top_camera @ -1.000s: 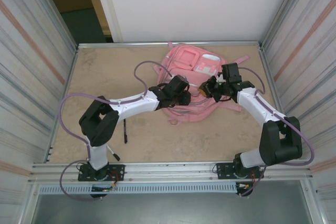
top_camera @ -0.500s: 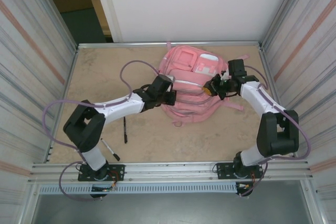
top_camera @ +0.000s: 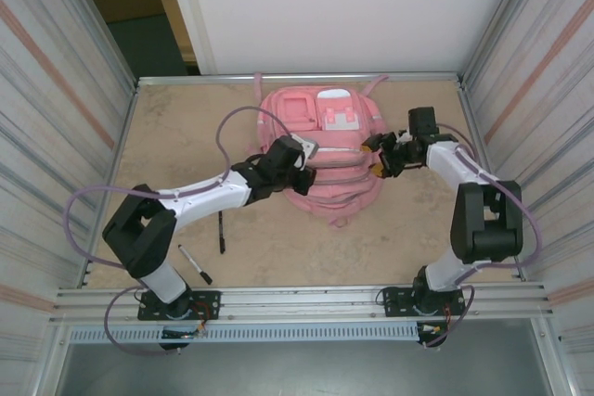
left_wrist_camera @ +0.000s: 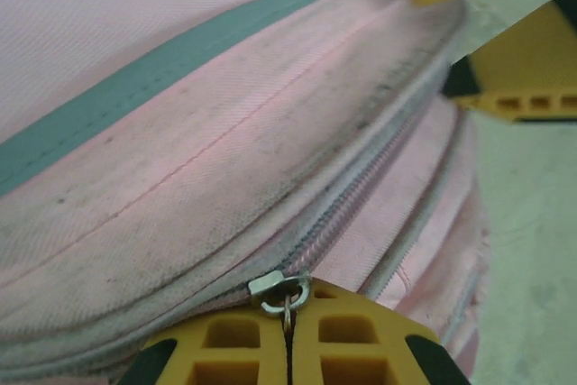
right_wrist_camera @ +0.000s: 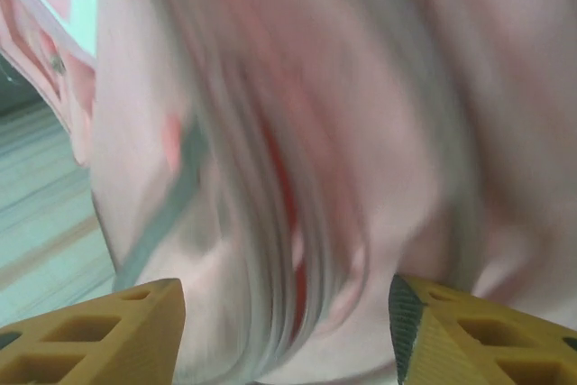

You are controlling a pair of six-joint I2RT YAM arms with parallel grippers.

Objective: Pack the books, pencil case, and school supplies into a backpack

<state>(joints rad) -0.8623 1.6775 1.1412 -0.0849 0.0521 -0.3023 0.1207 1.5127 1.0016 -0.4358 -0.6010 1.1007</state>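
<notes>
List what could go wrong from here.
1. The left gripper is shut on the small zipper pull alone; a hard tug may slip it free.
2. The right gripper is open beside the backpack, so the bag may slide instead of unzipping.
3. Two pens lie close to the left arm and could get swept aside.

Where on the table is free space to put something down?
Free: the far-left corner between left wall and backpack; the near middle between backpack, arm bases and two pens. Crowded: beside the backpack, where the left claw pinches a zip pull and the right claw stands open.
</notes>
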